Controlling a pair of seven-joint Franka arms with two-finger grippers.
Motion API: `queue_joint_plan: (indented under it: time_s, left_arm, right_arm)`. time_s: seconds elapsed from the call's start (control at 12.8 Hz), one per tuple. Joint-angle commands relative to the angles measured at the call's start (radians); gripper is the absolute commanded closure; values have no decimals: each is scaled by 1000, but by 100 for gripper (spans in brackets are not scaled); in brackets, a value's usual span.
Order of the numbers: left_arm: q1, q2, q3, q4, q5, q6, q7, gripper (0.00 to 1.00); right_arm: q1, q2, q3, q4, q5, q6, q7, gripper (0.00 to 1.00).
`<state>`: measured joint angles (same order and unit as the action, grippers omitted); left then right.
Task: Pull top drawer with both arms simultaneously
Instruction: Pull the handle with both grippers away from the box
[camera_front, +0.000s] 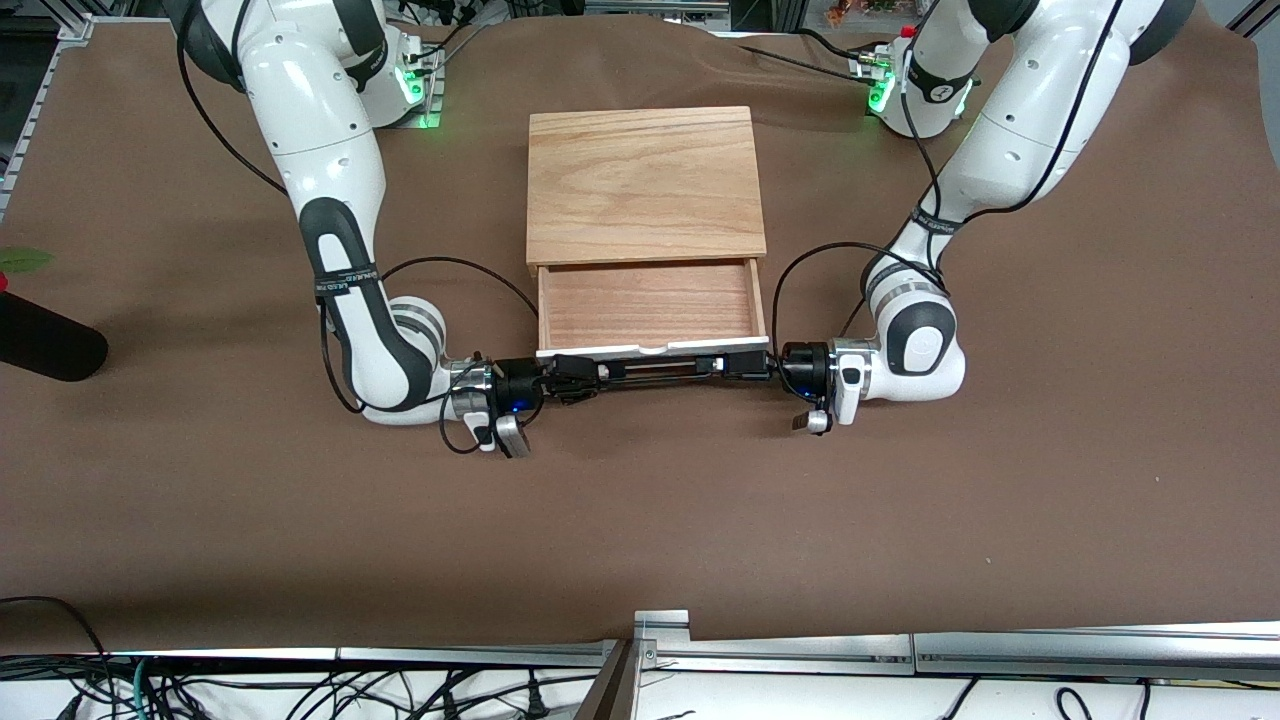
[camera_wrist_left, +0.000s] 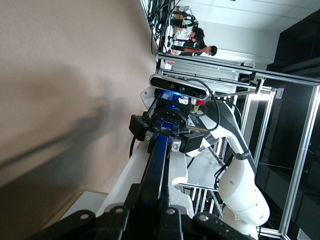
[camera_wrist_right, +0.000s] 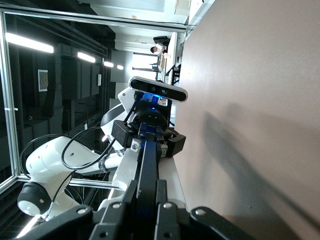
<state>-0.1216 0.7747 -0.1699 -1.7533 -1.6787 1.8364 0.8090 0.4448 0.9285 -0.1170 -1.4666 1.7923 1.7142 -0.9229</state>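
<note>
Brown cloth covers the table (camera_front: 200, 520), which fills most of the front view. At centre frame stands a light-wood box with a wood-grain top slab (camera_front: 645, 185). Its top drawer (camera_front: 650, 305), a shallow light-wood tray with a white front panel, is pulled out toward the front camera, with the tray floor exposed and bare. The drawer's wide black wire handle (camera_front: 655, 368) runs along the white panel's lower edge in the frame.

Right arm, a large white jointed arm with black bands (camera_front: 330, 200), descends from the upper left of the frame. Its black two-finger gripper (camera_front: 585, 377) lies level at the handle end toward that arm's side of the table, jaws closed narrow on the bar.

Left arm, matching white construction (camera_front: 1000, 150), descends from the upper right. Its black gripper (camera_front: 735, 364) meets the other handle end, jaws likewise clamped on the bar.

Left wrist view: the handle bar (camera_wrist_left: 155, 170) runs away from the camera to the right gripper (camera_wrist_left: 162, 131), the white panel (camera_wrist_left: 125, 180) alongside it.

Right wrist view: the bar (camera_wrist_right: 146, 170) leads to the left gripper (camera_wrist_right: 147, 136).

A dark cylindrical object (camera_front: 45, 345) rests at the frame's left edge.
</note>
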Motion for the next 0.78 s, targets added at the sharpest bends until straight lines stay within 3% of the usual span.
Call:
queue_joint_plan:
  time_s: [0.0, 0.31, 0.47, 0.71]
  left_arm:
    - [45, -31, 41, -37, 30, -43, -209, 100]
    - [48, -29, 46, -41, 30, -48, -214, 100]
    - [48, -31, 46, -49, 30, -49, -214, 76]
    - [48, -31, 46, -54, 30, -69, -212, 69]
  right_arm:
    - [-78, 6, -50, 90, 29, 15, 67, 100]
    - [-90, 49, -52, 146, 27, 16, 67, 100]
    - [-90, 56, -66, 157, 29, 22, 67, 100]
    - [-90, 56, -66, 155, 25, 18, 65, 100]
